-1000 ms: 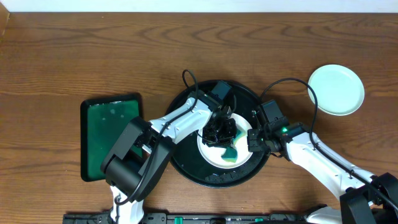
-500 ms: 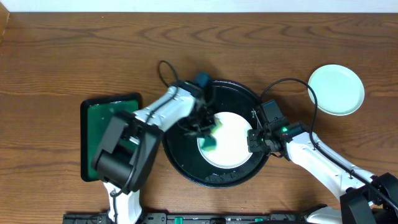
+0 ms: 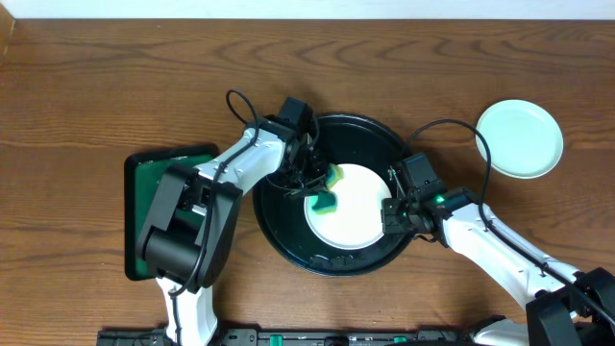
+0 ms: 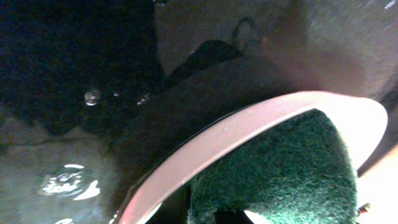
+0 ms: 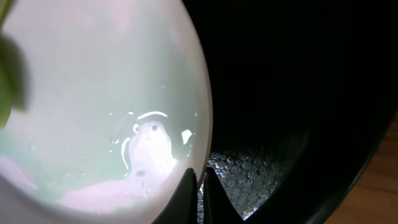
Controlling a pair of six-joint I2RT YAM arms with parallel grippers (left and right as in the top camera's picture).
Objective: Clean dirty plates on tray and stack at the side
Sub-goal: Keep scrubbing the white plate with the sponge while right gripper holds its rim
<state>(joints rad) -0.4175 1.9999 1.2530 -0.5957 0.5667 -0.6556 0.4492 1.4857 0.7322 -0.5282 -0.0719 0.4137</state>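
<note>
At far left on the counter (image 3: 77, 96): green rectangular tray (image 3: 168, 211). Next, left end effector (image 3: 322, 185) clamped on green sponge (image 3: 332, 192), which is pressed on the left edge of the pale plate (image 3: 360, 211) inside the black tray (image 3: 288, 235). The right end effector (image 3: 392, 213) is pinched closed on the plate's right rim. Mint plate (image 3: 520, 138) sits on the counter far right, apart from the tray.

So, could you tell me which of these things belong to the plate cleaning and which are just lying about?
Job:
black tray
plate in it
sponge
side plate

Lying about:
green tray
</note>
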